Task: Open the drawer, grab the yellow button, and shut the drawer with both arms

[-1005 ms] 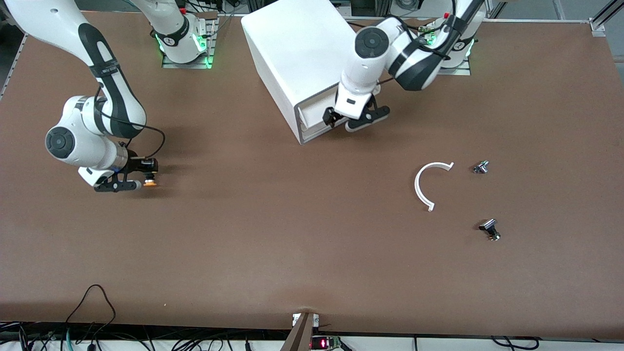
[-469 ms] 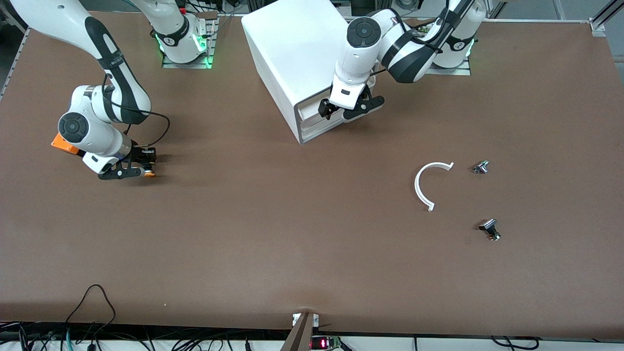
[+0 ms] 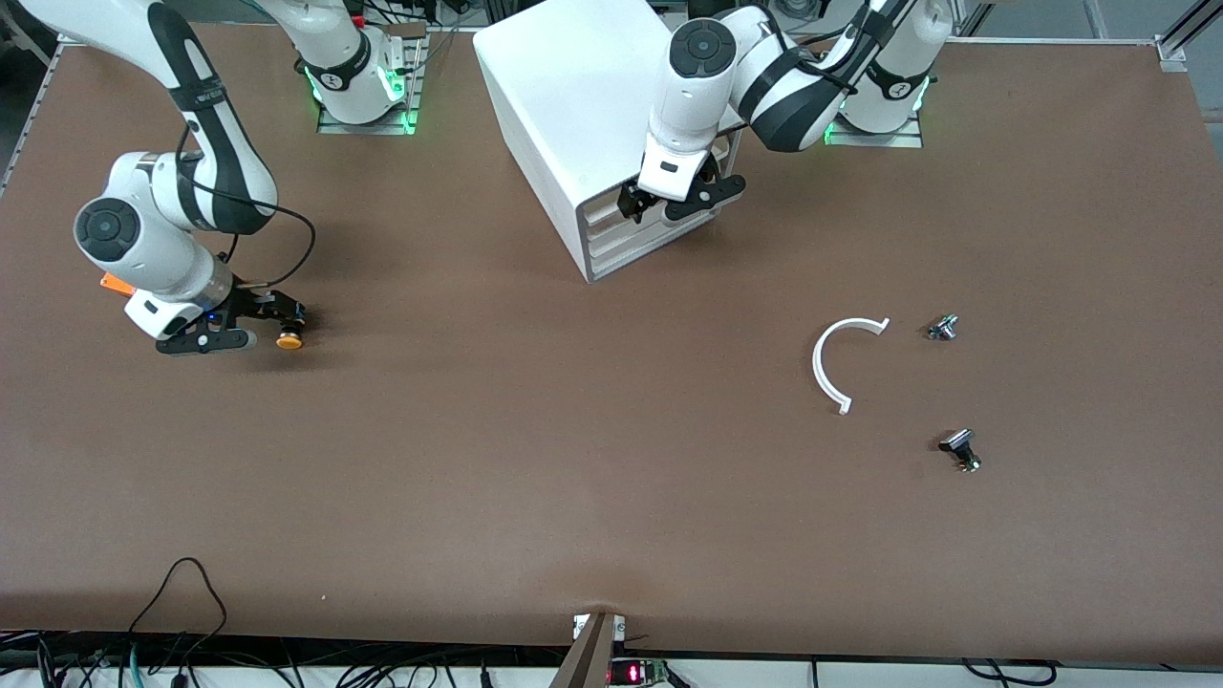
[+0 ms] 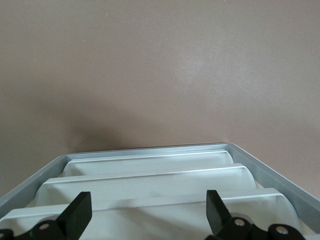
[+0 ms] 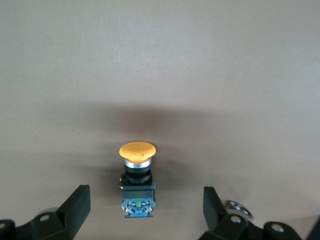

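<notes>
button [image 5: 137, 172] lies between spread fingers [image 5: 75, 206] of right gripper [image 3: 244, 325], just released. left gripper [image 3: 669, 203] against cabinet [image 3: 573, 105] front, drawers flush. table [image 3: 535, 459] centre unobstructed.

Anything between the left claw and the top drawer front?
Nothing visible. The open left claw sits right at the front of the white cabinet's top tray drawer, with no object between them.

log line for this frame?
right gripper: open, button on table between jaws | left gripper: open, at drawer front | drawer: looks shut
</notes>
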You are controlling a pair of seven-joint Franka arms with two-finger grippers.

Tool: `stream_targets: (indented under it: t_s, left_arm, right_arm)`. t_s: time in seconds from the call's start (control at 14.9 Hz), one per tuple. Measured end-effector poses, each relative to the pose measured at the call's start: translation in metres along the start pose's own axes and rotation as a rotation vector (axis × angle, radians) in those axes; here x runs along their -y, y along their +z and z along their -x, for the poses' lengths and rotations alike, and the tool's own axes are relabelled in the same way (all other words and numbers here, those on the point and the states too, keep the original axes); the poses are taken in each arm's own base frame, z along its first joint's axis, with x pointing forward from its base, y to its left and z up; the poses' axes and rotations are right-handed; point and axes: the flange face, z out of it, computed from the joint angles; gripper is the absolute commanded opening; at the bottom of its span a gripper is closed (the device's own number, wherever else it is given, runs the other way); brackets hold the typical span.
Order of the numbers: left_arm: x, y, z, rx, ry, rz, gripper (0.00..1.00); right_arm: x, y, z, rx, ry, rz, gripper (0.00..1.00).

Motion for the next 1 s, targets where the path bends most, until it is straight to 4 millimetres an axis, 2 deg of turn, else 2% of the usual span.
stream_targets:
  t_s: [0.07, 0.2, 0.4, 0.54, 0.74, 0.94, 1.0]
  left_arm:
    - [0.002, 0.001, -0.005, 0.000, -0.008, -0.002, 1.00]
    - [0.008, -0.001, -0.030, -0.003, -0.050, 0.000, 1.00]
    - [0.026, -0.011, -0.096, -0.024, -0.007, 0.018, 1.00]
    - [0.040, -0.026, -0.146, -0.051, 0.055, 0.034, 1.00]
    - [0.063, -0.073, -0.209, -0.082, 0.138, 0.016, 1.00]
    - [0.099, -0.147, -0.264, -0.095, 0.227, -0.024, 1.00]
    - [0.116, -0.169, -0.278, -0.099, 0.237, -0.034, 1.00]
  right_arm:
    - [-0.003, -0.014, -0.003, 0.013, 0.004, 0.004, 1.00]
    - [-0.011, -0.051, -0.012, 0.053, 0.017, 0.011, 1.00]
    - [-0.018, -0.117, -0.030, 0.089, 0.044, -0.002, 1.00]
    - [-0.014, -0.159, -0.041, 0.087, 0.061, -0.042, 1.00]
    - [0.000, -0.220, -0.050, 0.091, 0.106, -0.123, 1.00]
    - [0.024, -0.270, -0.050, 0.106, 0.141, -0.111, 1.00]
    - [0.022, -0.283, -0.050, 0.091, 0.151, -0.093, 1.00]
